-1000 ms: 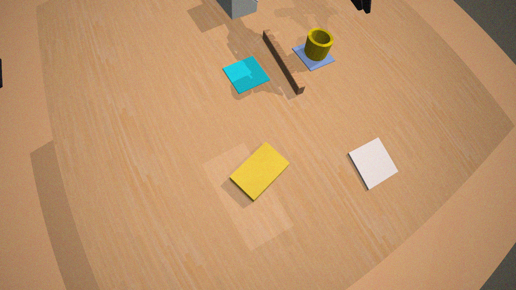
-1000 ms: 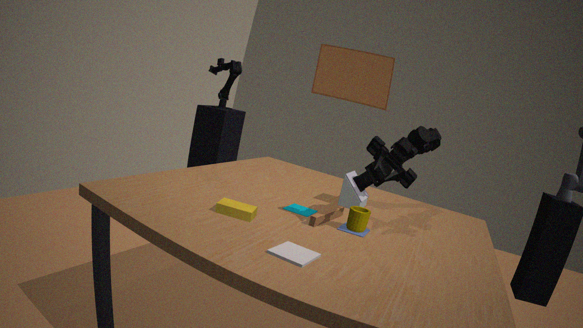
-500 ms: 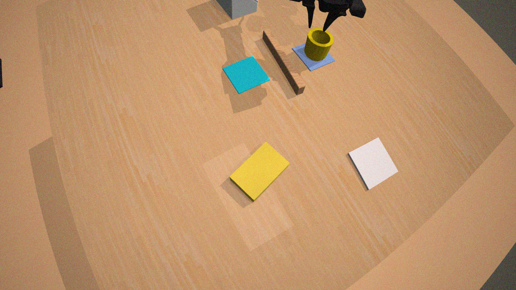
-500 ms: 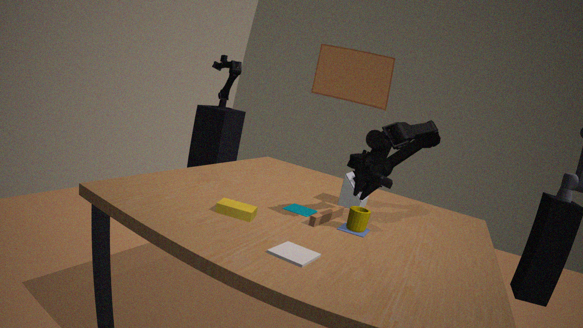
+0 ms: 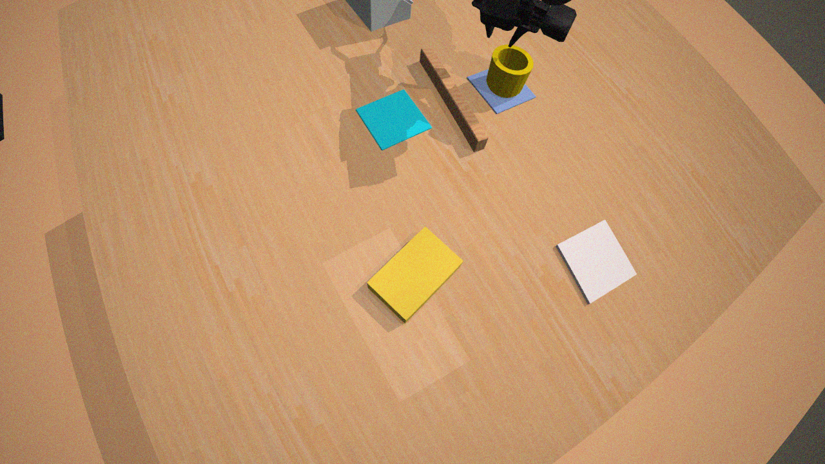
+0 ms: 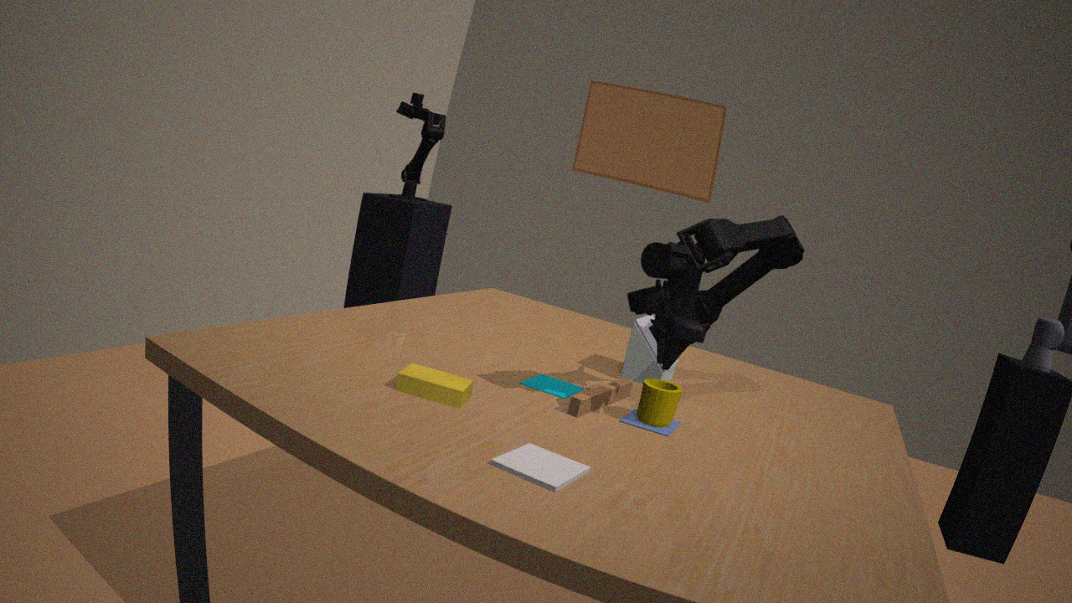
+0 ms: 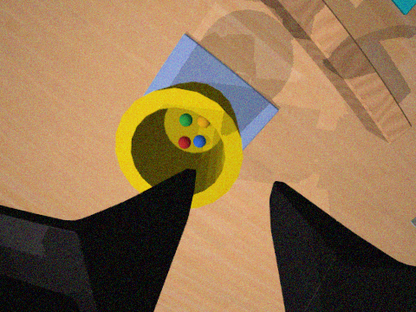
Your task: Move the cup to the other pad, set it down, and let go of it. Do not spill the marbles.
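Observation:
The yellow cup [image 5: 506, 83] [image 6: 657, 406] [image 7: 123, 143] stands upright on the blue pad [image 5: 500, 106] [image 6: 667, 430] [image 7: 217, 69]. In the wrist view, a green marble [image 7: 185, 120], an orange marble [image 7: 203, 122], a red marble [image 7: 184, 142] and a blue marble [image 7: 199, 141] lie on its floor. The teal pad [image 5: 392, 118] [image 6: 551, 386] [image 7: 405, 5] is bare. My gripper [image 5: 500, 40] [image 6: 664, 365] [image 7: 234, 184] is partly open with nothing between its fingers. It is above the cup; in the wrist view one finger overlaps the rim and the other is beside the cup.
A low wooden bar [image 5: 452, 98] [image 6: 600, 398] [image 7: 373, 97] lies between the two pads. A yellow block [image 5: 415, 274] [image 6: 435, 387] and a white tile [image 5: 597, 261] [image 6: 541, 466] lie farther off. A grey wedge [image 5: 383, 14] [image 6: 639, 358] stands behind the teal pad.

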`<state>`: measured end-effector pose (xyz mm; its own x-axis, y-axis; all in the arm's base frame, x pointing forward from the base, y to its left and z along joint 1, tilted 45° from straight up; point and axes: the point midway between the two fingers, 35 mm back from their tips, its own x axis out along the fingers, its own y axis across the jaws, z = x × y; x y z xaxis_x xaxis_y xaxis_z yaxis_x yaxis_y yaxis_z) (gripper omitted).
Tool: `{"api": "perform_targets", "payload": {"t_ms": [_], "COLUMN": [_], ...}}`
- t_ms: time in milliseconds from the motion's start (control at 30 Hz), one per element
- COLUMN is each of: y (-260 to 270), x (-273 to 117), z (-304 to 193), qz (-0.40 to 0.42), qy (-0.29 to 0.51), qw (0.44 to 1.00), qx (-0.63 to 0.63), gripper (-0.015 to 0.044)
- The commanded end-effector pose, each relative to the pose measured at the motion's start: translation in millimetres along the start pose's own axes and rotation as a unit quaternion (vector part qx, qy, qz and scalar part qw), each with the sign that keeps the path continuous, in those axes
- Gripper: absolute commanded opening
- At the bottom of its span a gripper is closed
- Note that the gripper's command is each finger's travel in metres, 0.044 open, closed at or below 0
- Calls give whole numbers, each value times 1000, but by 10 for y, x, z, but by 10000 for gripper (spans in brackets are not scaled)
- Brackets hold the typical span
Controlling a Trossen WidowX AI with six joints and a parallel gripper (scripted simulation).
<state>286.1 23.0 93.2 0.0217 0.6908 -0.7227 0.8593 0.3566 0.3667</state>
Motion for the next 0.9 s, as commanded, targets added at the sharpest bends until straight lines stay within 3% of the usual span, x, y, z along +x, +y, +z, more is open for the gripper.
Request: {"api": "perform_targets", "payload": {"t_ms": [0, 867], "y": [5, 15], "x": [13, 430], "z": [-7, -4], "qz": [1, 2], "qy": [5, 4], "qw": [1000, 1000], "qx": [8, 8], "gripper": [167, 167]}}
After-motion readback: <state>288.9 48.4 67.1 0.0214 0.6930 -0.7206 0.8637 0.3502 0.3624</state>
